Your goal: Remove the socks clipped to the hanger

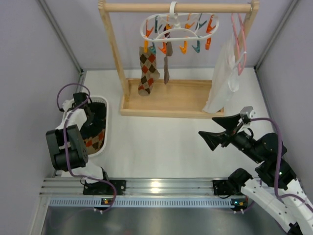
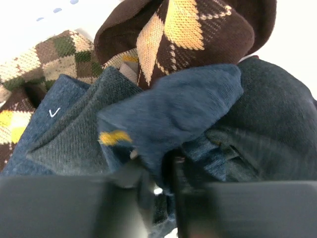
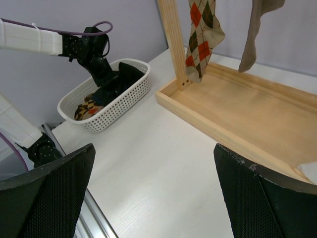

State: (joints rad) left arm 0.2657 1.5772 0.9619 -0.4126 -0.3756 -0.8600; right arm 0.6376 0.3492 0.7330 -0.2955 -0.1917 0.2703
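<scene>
One navy sock (image 2: 64,134) carries a small white tick (image 2: 54,112). The right tool (image 3: 153,148) gapes wide; I cannot tell the left tool's (image 2: 156,176) grip among the socks (image 2: 173,104).

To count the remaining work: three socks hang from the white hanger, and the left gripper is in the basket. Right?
No, only two hang from the white hanger: an argyle sock and a plain brown sock, as the top external view shows. The left gripper is in the basket.
</scene>
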